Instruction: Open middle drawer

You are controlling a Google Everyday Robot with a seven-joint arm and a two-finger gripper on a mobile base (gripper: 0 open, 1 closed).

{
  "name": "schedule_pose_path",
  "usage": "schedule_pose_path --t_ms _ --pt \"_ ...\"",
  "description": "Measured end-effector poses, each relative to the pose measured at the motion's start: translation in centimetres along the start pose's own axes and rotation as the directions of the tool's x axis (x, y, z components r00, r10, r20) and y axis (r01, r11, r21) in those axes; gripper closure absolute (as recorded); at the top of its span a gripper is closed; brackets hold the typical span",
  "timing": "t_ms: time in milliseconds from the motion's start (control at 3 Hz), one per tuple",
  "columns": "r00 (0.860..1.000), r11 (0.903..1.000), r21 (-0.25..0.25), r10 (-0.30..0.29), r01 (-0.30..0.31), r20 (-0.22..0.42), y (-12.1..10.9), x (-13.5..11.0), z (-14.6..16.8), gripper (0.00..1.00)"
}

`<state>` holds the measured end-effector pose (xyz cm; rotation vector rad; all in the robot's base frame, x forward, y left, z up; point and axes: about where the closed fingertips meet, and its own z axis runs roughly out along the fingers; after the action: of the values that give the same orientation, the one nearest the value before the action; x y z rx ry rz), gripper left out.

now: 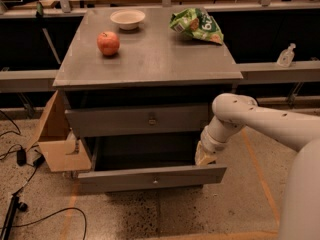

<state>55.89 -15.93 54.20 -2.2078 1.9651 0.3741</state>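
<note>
The middle drawer (150,178) is the wide, shallow grey one with a small metal knob, second from the top. It stands pulled out toward me, and its dark inside shows behind the front. My gripper (205,157) is at the end of the white arm (260,121). It points down at the right end of this drawer, just behind the top edge of the front. The top drawer (135,120) above is pushed in. The lowest drawer is hidden under the open one.
On the grey cabinet top (150,59) lie a red apple (108,43), a white bowl (128,19) and a green chip bag (196,25). A cardboard box (57,144) leans at the cabinet's left. Cables (30,209) run over the floor at the left.
</note>
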Motion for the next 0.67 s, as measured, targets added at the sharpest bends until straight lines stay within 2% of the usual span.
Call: schedule_pose_path --t_ms 333,667 --pt "0.999 0.9980 0.058 -0.024 0.025 -0.026 -3.3 0.9 0.4 1.00" --pt "0.998 0.9928 0.107 -0.049 0.054 -0.047 -5.4 1.5 2.0 1.00"
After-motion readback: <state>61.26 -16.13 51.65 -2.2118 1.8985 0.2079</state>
